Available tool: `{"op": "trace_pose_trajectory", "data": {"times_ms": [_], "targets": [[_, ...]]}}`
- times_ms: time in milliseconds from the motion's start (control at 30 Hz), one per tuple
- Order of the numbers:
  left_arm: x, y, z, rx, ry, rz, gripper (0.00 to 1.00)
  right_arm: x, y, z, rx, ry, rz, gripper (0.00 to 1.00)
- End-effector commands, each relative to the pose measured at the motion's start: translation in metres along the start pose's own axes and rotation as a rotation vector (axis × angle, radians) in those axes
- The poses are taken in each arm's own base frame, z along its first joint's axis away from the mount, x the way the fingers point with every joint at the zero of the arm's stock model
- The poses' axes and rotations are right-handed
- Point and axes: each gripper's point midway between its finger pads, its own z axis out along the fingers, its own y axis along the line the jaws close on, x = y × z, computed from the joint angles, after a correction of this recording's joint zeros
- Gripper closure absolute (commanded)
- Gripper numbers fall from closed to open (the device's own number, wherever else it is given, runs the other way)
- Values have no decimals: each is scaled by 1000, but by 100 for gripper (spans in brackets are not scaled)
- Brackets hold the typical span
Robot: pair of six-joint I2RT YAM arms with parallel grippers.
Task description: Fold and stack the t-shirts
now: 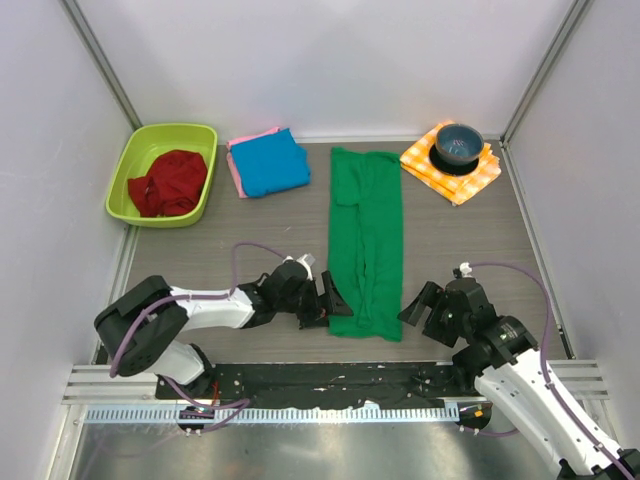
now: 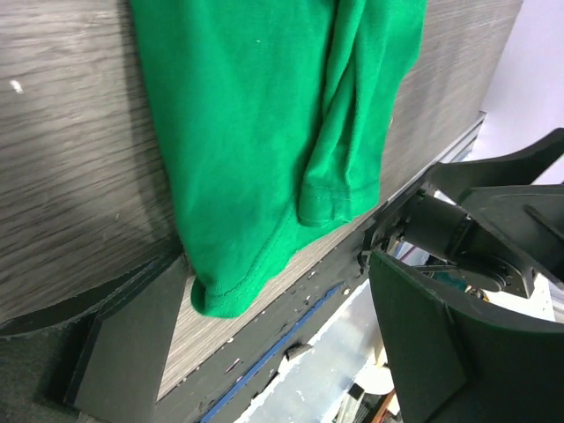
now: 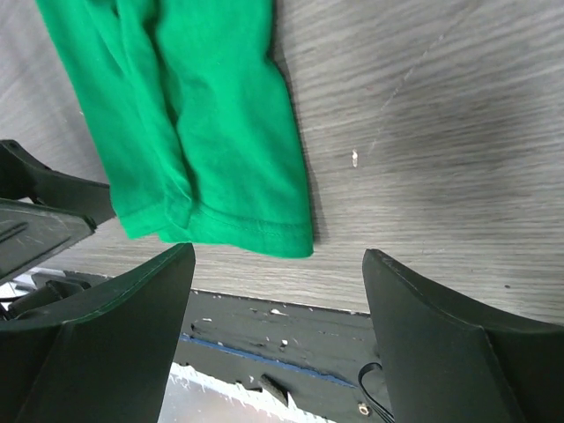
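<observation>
1 green t-shirt [image 1: 366, 240], folded lengthwise, narrow strip, creased nr hem

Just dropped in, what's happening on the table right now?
Two robot arms are folding shirts. The green shirt lies folded into a long strip in the middle. The left claw and right claw, both open, sit at its near end, gripping nothing. A folded blue shirt lies on a pink shirt at the back.

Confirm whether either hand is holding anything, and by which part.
Nothing held. Left hand and right hand are both open, flanking the near hem of the green t-shirt, not gripping it.
</observation>
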Motion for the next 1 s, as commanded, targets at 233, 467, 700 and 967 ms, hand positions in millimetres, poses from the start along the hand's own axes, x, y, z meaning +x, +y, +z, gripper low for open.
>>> {"op": "trace_pose_trajectory", "data": {"times_ms": [233, 467, 700, 967], "targets": [[20, 36, 19, -93, 85, -50, 19, 33, -1, 22, -37, 160, 62, 18], [25, 42, 14, -100, 96, -58, 24, 37, -2, 37, -42, 182, 84, 21], [28, 46, 8, -96, 88, -67, 44, 46, -6, 49, -45, 207, 104, 33], [30, 51, 16, -90, 99, -73, 54, 50, -8, 58, -33, 207, 93, 44]]}}
